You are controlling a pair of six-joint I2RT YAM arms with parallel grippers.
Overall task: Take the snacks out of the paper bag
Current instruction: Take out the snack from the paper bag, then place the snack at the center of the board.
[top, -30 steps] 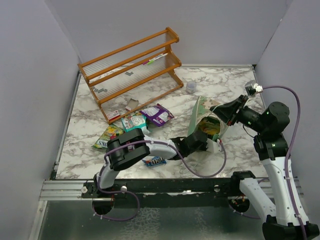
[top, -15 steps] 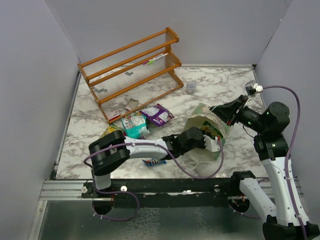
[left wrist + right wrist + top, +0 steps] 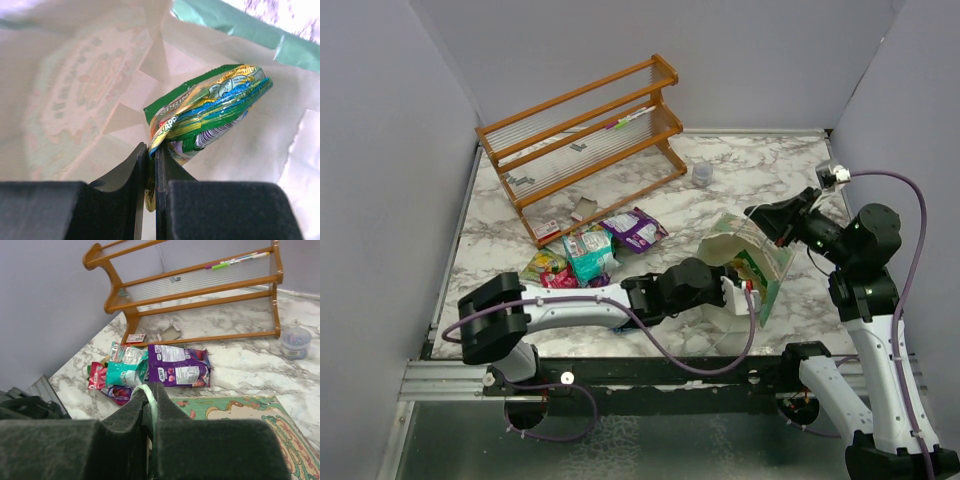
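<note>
Left gripper [image 3: 728, 290] [image 3: 150, 176] reaches into the mouth of the bag [image 3: 752, 256] [image 3: 75, 85], its jaws clamped on the near corner of a green-yellow packet [image 3: 210, 112]. That packet sticks out past the fingertips, up and to the right in the wrist view, and sits wholly inside the bag against the cream lining. Right gripper [image 3: 761, 216] [image 3: 149, 402] is closed tight on the bag's pale cord handle, a thin strip of which shows between its fingers [image 3: 127, 412]; it holds the bag by that handle while the bag lies tilted on the table [image 3: 770, 160], mouth toward the left arm. The bag's printed outer face [image 3: 240, 415] shows just below the right wrist camera. Well left of the bag, several other packets lie in a loose cluster in front of the rack [image 3: 582, 140] [image 3: 200, 290]: a purple packet [image 3: 636, 228] [image 3: 177, 365], a teal packet [image 3: 588, 250] [image 3: 125, 371] touching it, and a pink-red packet [image 3: 557, 277] [image 3: 96, 376] partly under the teal one. A small grey cup [image 3: 702, 174] [image 3: 295, 342] stands near the rack's right end, apart from the bag.
</note>
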